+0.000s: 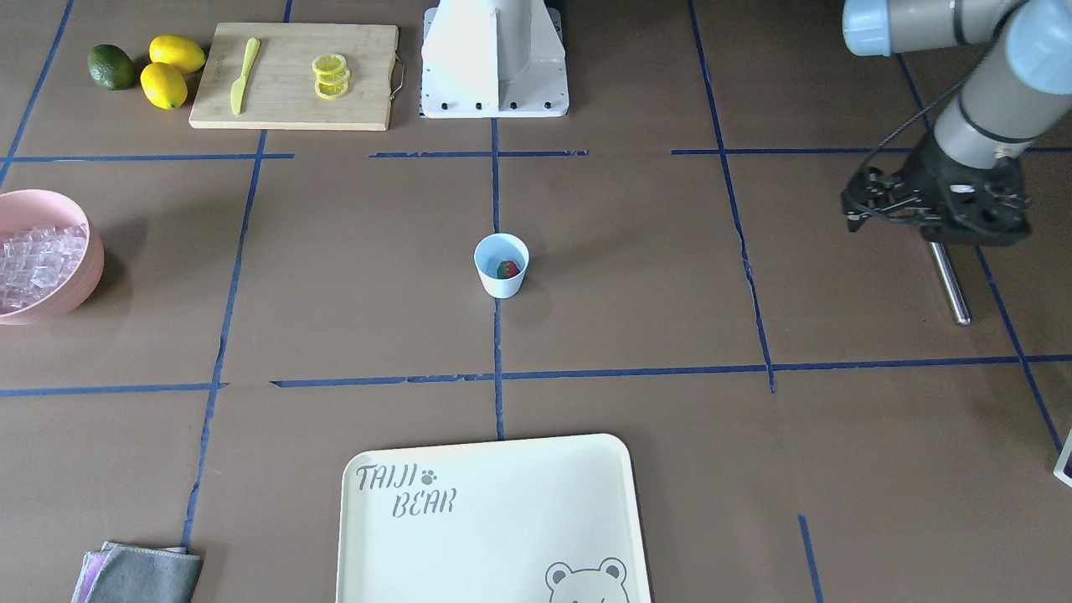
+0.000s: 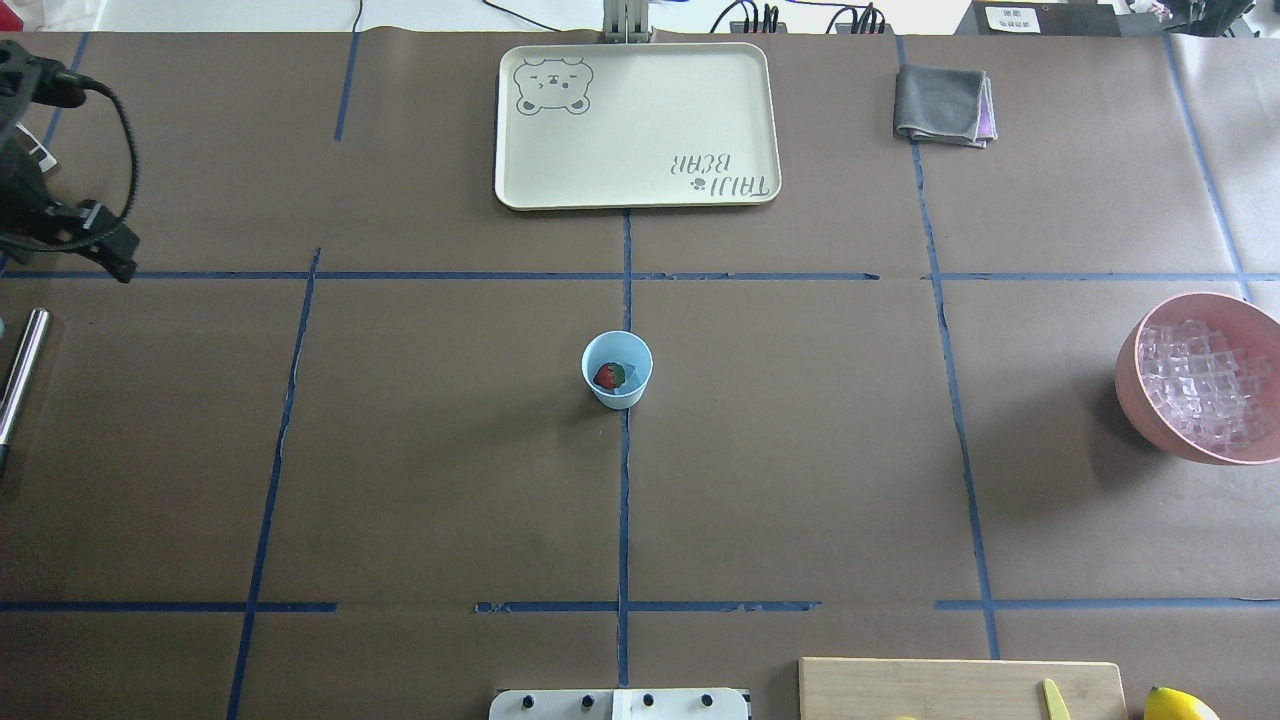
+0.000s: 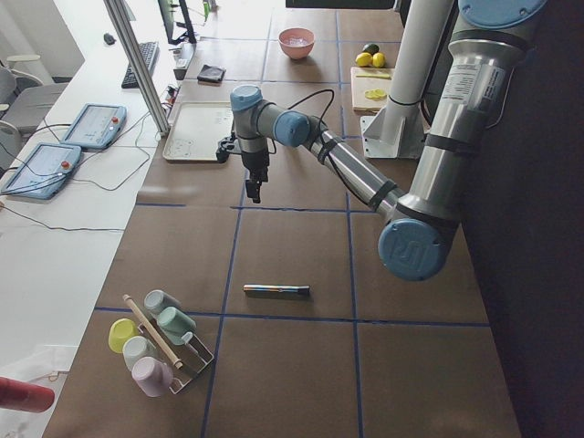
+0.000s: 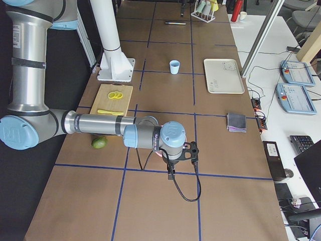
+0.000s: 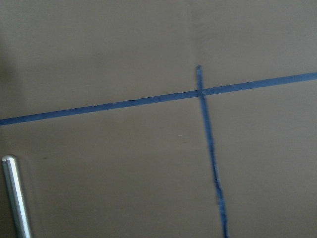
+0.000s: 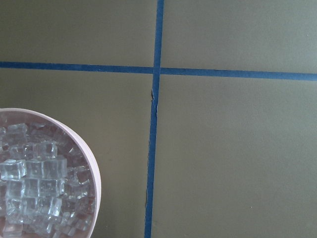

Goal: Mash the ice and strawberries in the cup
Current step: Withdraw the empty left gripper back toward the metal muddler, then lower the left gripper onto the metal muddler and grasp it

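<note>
Cup (image 2: 617, 369) mid-frame, strawberry (image 2: 606, 377) inside; ice (image 2: 1200, 385) in pink bowl (image 2: 1135, 400), right edge. Left gripper (image 1: 930, 209) over steel rod (image 1: 952, 285). Right gripper (image 4: 170, 174) lower centre. Can't tell jaws' opening on either. Risk: round rod rolls when pinched; unheld cup tips.

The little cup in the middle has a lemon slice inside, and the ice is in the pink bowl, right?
Not quite. The cup holds a red strawberry instead, as the overhead view shows. The ice is in the pink bowl, as you said.
</note>
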Robot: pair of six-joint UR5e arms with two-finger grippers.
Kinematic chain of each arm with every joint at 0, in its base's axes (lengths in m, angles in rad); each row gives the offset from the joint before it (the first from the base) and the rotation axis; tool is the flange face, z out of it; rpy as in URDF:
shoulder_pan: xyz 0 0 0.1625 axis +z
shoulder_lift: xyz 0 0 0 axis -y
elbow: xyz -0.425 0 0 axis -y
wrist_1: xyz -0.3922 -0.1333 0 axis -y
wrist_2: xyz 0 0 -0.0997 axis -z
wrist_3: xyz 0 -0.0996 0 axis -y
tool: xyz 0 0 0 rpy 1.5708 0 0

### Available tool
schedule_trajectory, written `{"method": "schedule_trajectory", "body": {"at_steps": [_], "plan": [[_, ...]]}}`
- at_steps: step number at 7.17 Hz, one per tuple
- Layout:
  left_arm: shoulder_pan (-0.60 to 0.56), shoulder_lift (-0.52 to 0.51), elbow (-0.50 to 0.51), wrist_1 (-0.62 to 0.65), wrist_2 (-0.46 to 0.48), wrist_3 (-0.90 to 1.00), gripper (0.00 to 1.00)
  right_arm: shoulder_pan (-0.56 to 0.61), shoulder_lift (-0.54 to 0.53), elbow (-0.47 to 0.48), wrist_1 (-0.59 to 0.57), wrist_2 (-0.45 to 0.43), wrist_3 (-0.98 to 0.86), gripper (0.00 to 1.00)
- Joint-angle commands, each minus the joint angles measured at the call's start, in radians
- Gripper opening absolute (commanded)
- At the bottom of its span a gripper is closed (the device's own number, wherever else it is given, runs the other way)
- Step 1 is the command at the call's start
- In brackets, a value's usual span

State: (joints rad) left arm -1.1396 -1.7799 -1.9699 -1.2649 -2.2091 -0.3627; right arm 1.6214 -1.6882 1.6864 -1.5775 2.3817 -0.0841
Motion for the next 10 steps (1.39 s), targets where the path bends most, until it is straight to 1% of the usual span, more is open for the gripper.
{"method": "schedule_trajectory", "body": {"at_steps": [1, 2, 4, 7, 8, 9, 10], "plan": [[-0.088, 0.094, 0.022, -0.027, -0.037, 0.137, 1.0, 0.0, 0.007, -0.001, -0.001, -0.001, 0.001, 0.99], [-0.089, 0.135, 0.072, -0.142, -0.037, 0.11, 1.0, 0.0, 0.01, -0.001, -0.001, -0.001, 0.001, 0.99], [-0.086, 0.232, 0.22, -0.51, -0.037, -0.069, 1.0, 0.0, 0.012, -0.001, -0.001, -0.001, 0.003, 0.99], [-0.074, 0.228, 0.484, -0.912, -0.023, -0.301, 1.0, 0.0, 0.012, -0.001, -0.001, -0.001, 0.003, 0.99], [-0.036, 0.218, 0.555, -1.005, -0.021, -0.356, 1.0, 0.0, 0.013, -0.001, -0.001, -0.001, 0.003, 0.99], [0.001, 0.203, 0.58, -1.03, 0.032, -0.401, 1.0, 0.0, 0.013, -0.001, -0.001, -0.002, 0.003, 0.99], [0.035, 0.2, 0.583, -1.032, 0.057, -0.421, 1.0, 0.0, 0.013, -0.001, -0.001, -0.002, 0.001, 0.99]]}}
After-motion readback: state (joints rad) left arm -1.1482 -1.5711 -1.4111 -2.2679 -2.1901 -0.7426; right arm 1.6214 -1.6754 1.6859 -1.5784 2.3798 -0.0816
